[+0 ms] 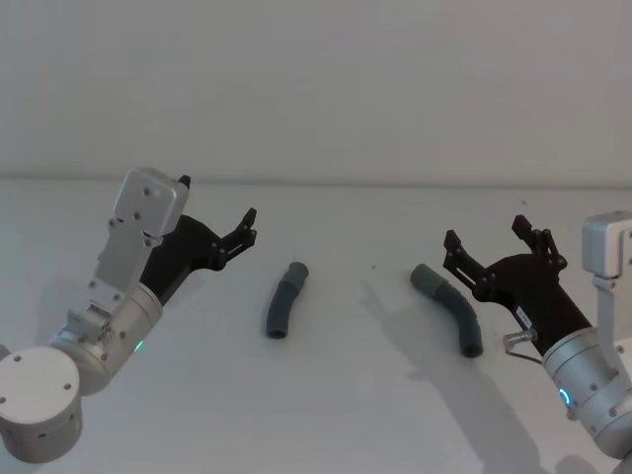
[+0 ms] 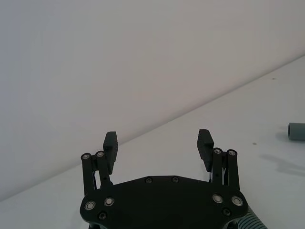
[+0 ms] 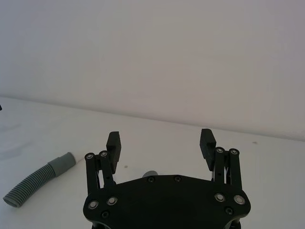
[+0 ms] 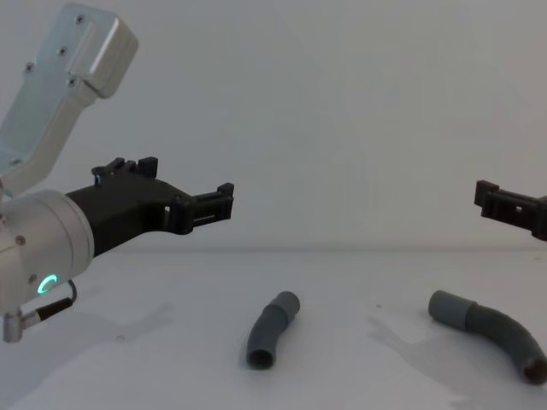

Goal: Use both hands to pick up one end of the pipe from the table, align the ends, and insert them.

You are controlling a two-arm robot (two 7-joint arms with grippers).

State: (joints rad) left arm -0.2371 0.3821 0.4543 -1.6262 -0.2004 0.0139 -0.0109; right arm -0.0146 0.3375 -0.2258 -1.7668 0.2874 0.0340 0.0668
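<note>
Short hose [image 1: 285, 299] and longer hose [image 1: 449, 308] apart on table [image 1: 346, 415]

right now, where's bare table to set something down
Widest free: the near strip of table, in front of the short piece and long piece. A narrower gap lies between them. Tighter at the outer sides, by the left end effector and right end effector.

Behind: plain off-white matte wall [image 1: 316, 79] — meets flat matte white table [image 1: 326, 415] at a straight horiz. seam; light soft & even, shadows faint.
</note>
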